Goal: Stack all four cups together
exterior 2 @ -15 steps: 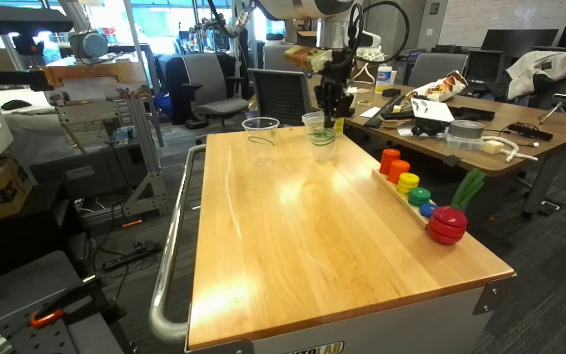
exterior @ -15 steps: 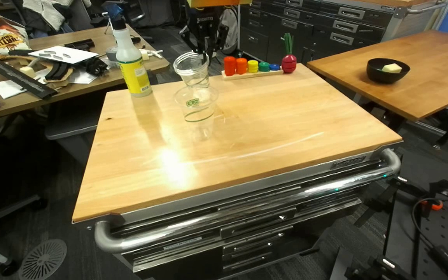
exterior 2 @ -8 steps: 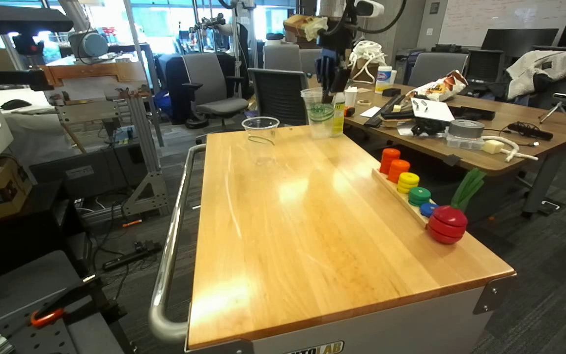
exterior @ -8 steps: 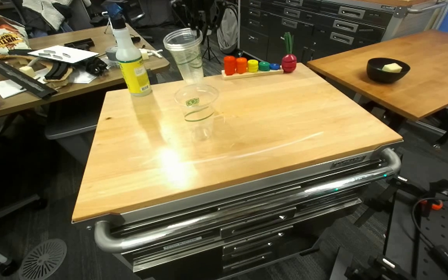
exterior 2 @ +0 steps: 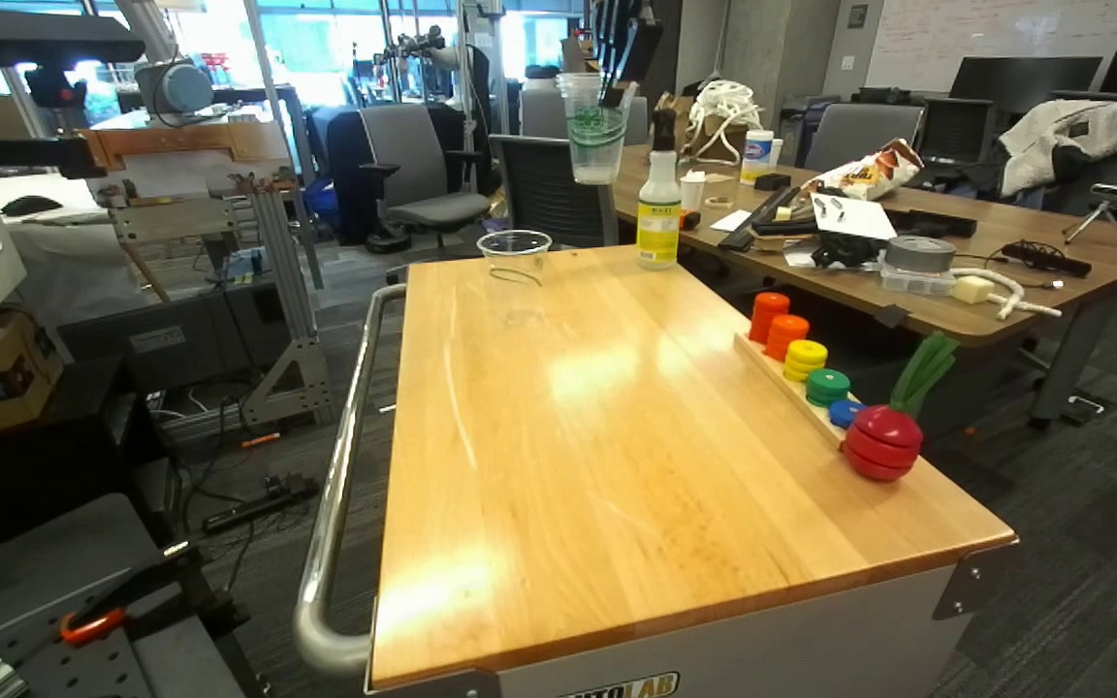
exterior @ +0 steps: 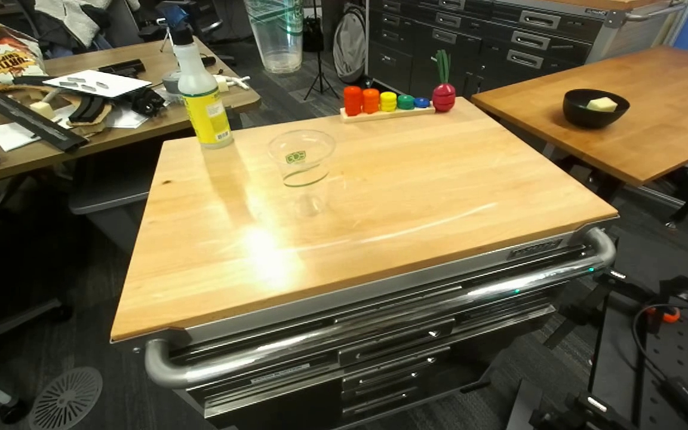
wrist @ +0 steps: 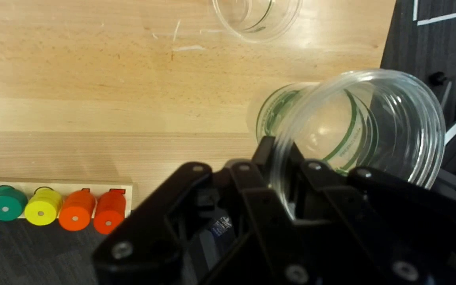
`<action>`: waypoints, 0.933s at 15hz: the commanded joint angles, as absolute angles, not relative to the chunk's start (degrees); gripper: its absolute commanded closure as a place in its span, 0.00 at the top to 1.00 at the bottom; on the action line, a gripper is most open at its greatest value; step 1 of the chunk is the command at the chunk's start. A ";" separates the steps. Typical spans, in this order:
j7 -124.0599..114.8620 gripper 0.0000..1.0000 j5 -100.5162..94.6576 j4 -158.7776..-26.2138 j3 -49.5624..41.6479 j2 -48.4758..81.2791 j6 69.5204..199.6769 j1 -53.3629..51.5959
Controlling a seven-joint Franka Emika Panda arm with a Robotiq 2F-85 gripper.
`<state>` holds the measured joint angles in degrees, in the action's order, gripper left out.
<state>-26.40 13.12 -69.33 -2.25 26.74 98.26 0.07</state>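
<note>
The wooden-topped workbench [exterior: 439, 173] carries a clear plastic cup [exterior: 303, 170], which stands upright and apart from the other things. Near one corner stands a yellow-labelled spray bottle [exterior: 205, 107]. Along the edge opposite the metal handle [exterior: 392, 322] lies a wooden stacking toy [exterior: 389, 114] with coloured discs [exterior: 388, 102]. At its end is a red-and-green toy vegetable [exterior: 444, 97]; whether this rests on the toy's board, I cannot tell. A long pale mark [exterior: 409, 232] curves across the wood.
</note>
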 commanded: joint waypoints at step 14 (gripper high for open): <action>-16.11 0.02 18.74 -97.84 0.28 13.75 104.07 -0.75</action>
<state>-18.23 17.24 -93.26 -0.53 17.52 102.90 -0.71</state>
